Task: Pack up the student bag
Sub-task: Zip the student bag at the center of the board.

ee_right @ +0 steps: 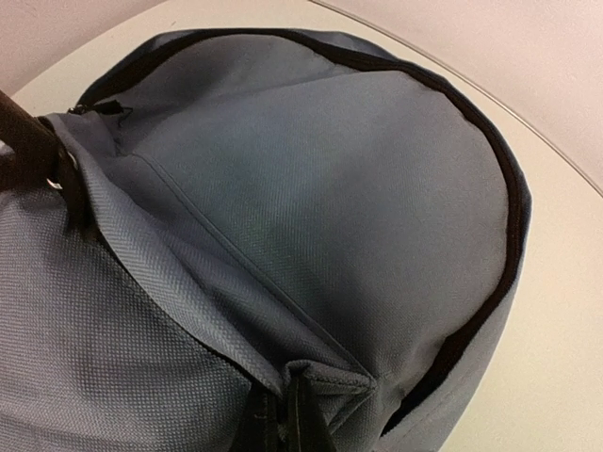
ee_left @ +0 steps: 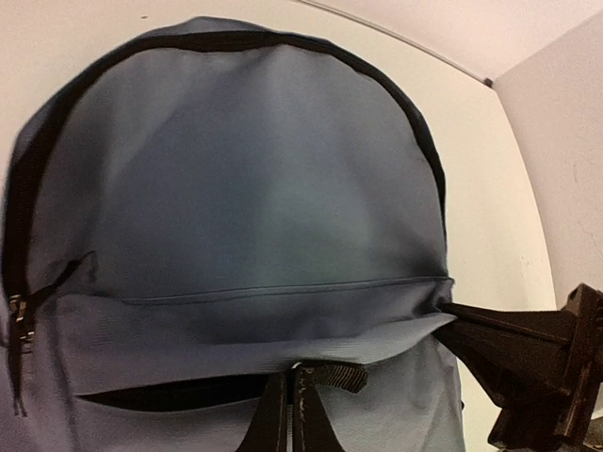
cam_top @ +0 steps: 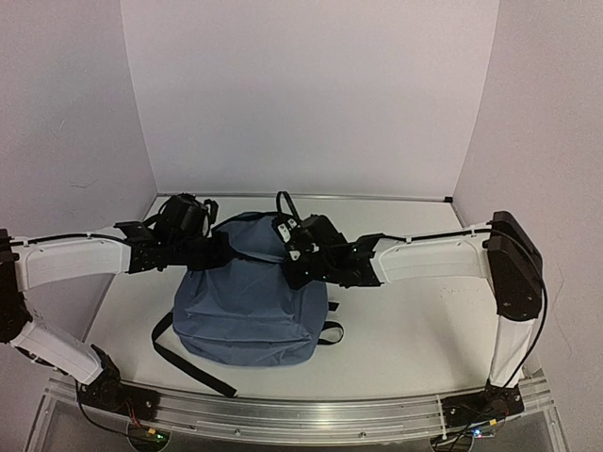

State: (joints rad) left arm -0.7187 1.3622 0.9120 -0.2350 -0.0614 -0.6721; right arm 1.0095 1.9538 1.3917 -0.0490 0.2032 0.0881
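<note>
The student bag (cam_top: 247, 306), a slate-blue backpack, lies flat in the middle of the table with its front side up. It fills the left wrist view (ee_left: 254, 179) and the right wrist view (ee_right: 311, 160). My left gripper (ee_left: 288, 375) is shut on the black zipper pull tab (ee_left: 344, 375) of the front pocket. The pocket gapes as a dark slit (ee_left: 160, 394) left of the pull. My right gripper (ee_right: 294, 384) is shut on a fold of blue fabric at the pocket's end. In the top view the left gripper (cam_top: 224, 252) and the right gripper (cam_top: 294, 266) are apart over the bag's upper part.
Black straps trail onto the table at the bag's near left (cam_top: 188, 363) and right (cam_top: 332, 331). The main zip's puller (ee_left: 19, 320) hangs at the bag's side. White walls close in the table at the back and both sides. A metal rail (cam_top: 301, 414) runs along the near edge.
</note>
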